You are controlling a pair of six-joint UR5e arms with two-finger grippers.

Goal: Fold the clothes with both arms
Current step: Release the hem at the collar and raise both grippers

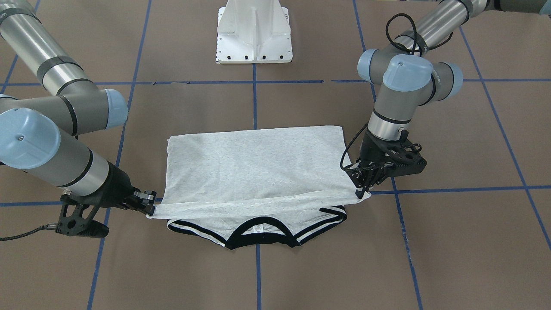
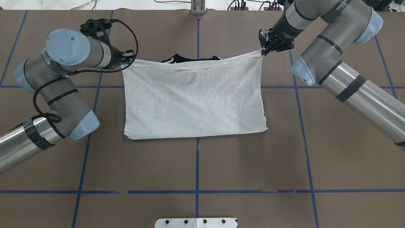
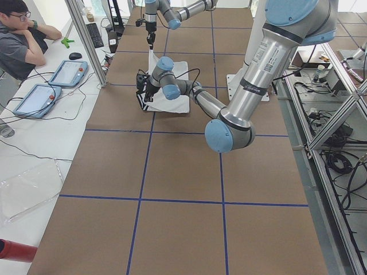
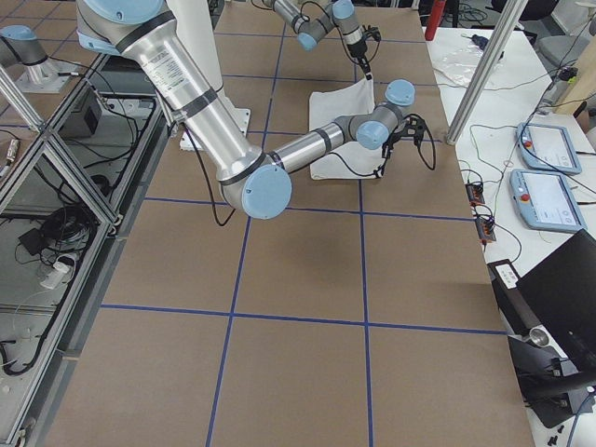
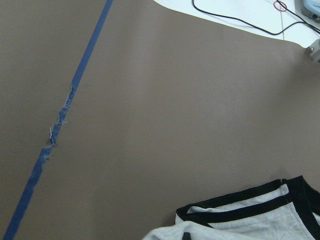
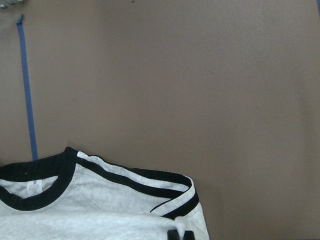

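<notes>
The light grey T-shirt (image 1: 258,163) lies on the brown table, its lower half folded over towards the black collar (image 1: 258,239). The print is hidden. My left gripper (image 1: 361,191) is shut on one hem corner and my right gripper (image 1: 150,209) is shut on the other. The hem is stretched between them just above the striped shoulders. In the overhead view the left gripper (image 2: 129,60) and right gripper (image 2: 263,52) hold the far edge of the shirt (image 2: 193,95). The left wrist view shows a striped shoulder (image 5: 250,212). The right wrist view shows the collar (image 6: 35,182).
The white pedestal base (image 1: 255,34) stands on the robot's side of the table. Blue tape lines (image 2: 196,164) cross the brown tabletop, with one torn stretch (image 5: 55,132). An operator (image 3: 23,40) sits at a side desk with teach pendants (image 3: 66,71).
</notes>
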